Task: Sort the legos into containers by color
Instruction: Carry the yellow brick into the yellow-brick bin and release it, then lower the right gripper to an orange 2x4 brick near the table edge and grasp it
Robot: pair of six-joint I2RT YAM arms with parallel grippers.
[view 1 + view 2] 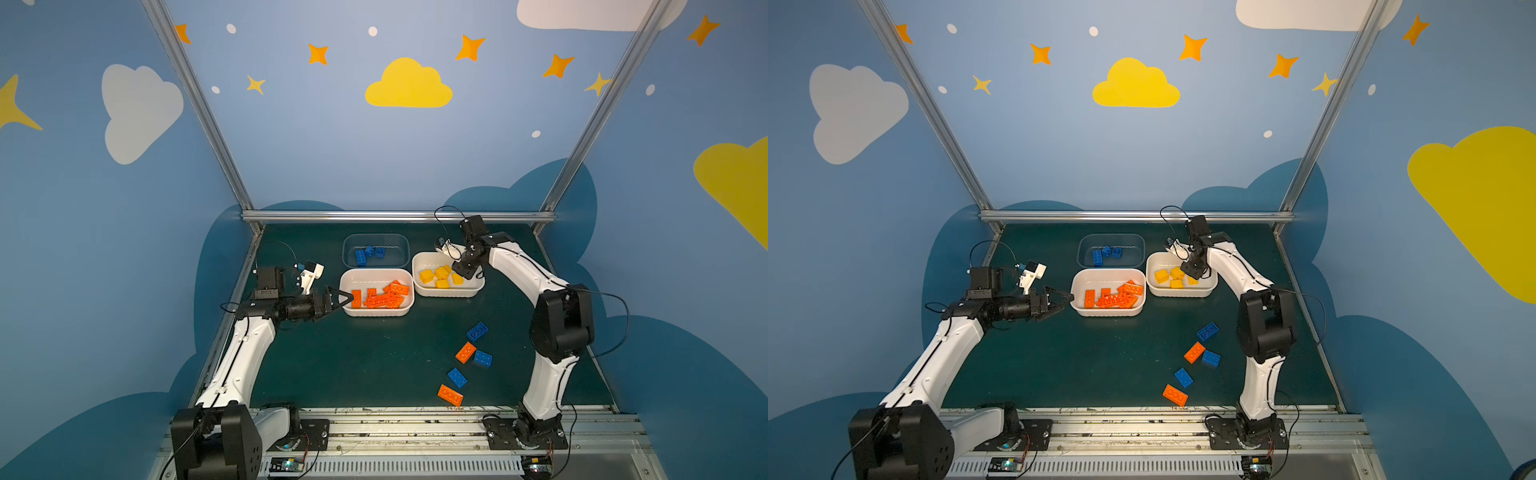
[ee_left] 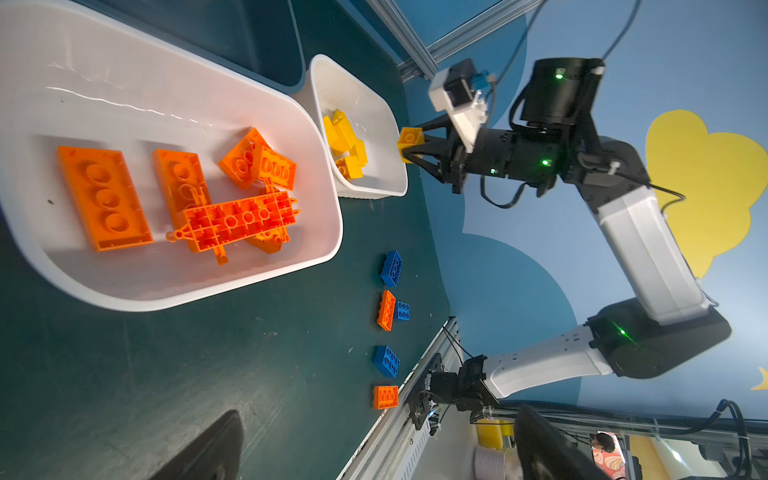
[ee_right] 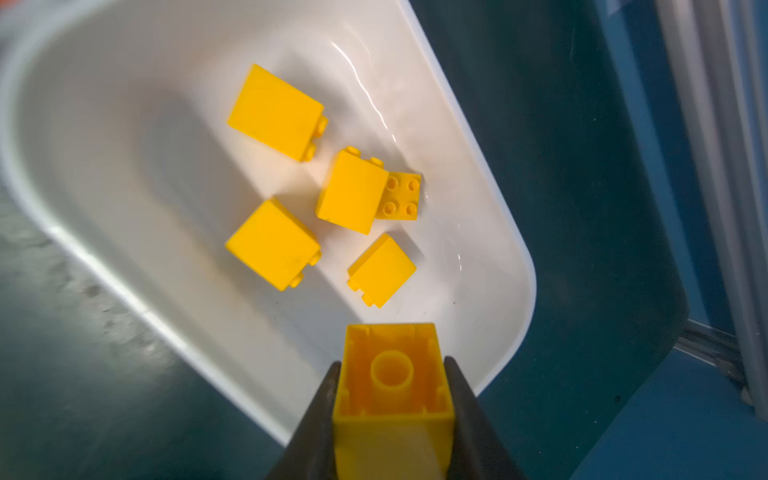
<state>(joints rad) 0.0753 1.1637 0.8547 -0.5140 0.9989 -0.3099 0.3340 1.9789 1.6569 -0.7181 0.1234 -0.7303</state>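
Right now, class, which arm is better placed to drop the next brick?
Right: the right gripper holds a yellow brick over the tub of yellows; the left gripper is open, empty.

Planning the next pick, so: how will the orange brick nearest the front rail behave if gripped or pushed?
Probably rigid: the orange brick looks like hard moulded plastic. Likely light, since the similar gripped yellow brick shows a hollow underside. It lies flat on its broad face, so it should slide, not roll or tip.
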